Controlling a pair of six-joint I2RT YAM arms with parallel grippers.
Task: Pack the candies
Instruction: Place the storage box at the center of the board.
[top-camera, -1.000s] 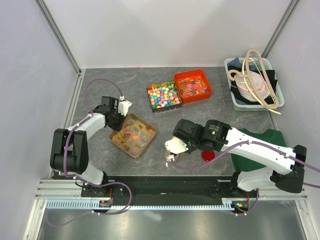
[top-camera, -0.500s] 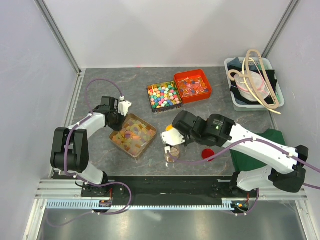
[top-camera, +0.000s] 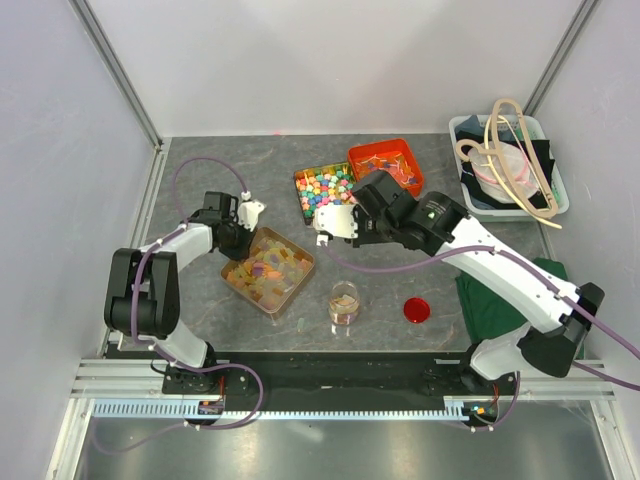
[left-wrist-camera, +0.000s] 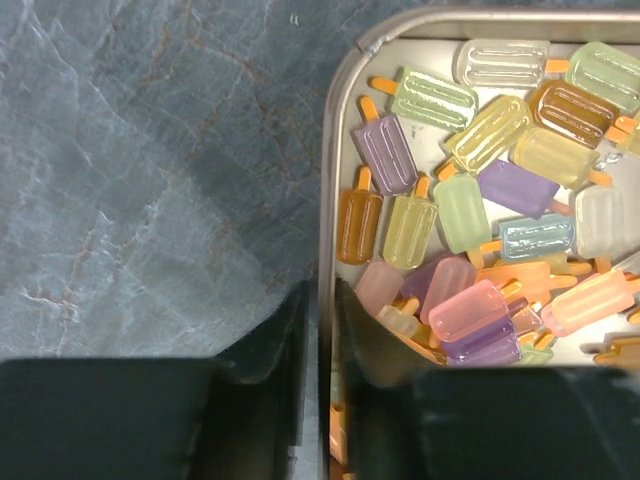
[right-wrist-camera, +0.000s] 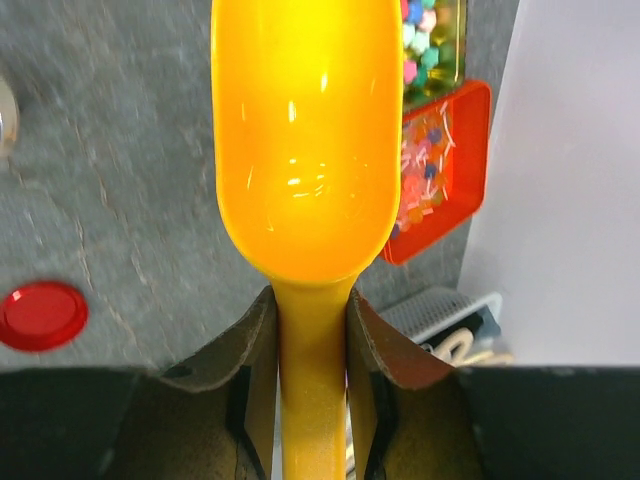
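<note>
The candies (left-wrist-camera: 470, 210) are translucent pastel ice-lolly shapes heaped in a metal tin (top-camera: 297, 290) at centre left. My left gripper (left-wrist-camera: 322, 300) straddles the tin's back-left wall (left-wrist-camera: 328, 200), one finger outside and one inside, with a thin gap showing beside the wall. In the top view that left gripper (top-camera: 240, 236) sits at the tin's back-left corner. My right gripper (right-wrist-camera: 312, 300) is shut on the handle of a yellow scoop (right-wrist-camera: 305, 140), whose bowl is empty. The right gripper (top-camera: 335, 225) hovers between the two tins. A small clear jar (top-camera: 343, 302) holding some candies stands near the front.
A red lid (top-camera: 418, 309) lies right of the jar. A tin of bright multicoloured pieces (top-camera: 327, 193) and a red tin (top-camera: 390, 165) stand at the back. A grey bin with hoops (top-camera: 505, 170) sits back right, a green cloth (top-camera: 500, 290) right.
The right arm has lifted the scoop away from the jar and swung back-left towards the tins. The left jaws have loosened slightly on the tin's wall.
</note>
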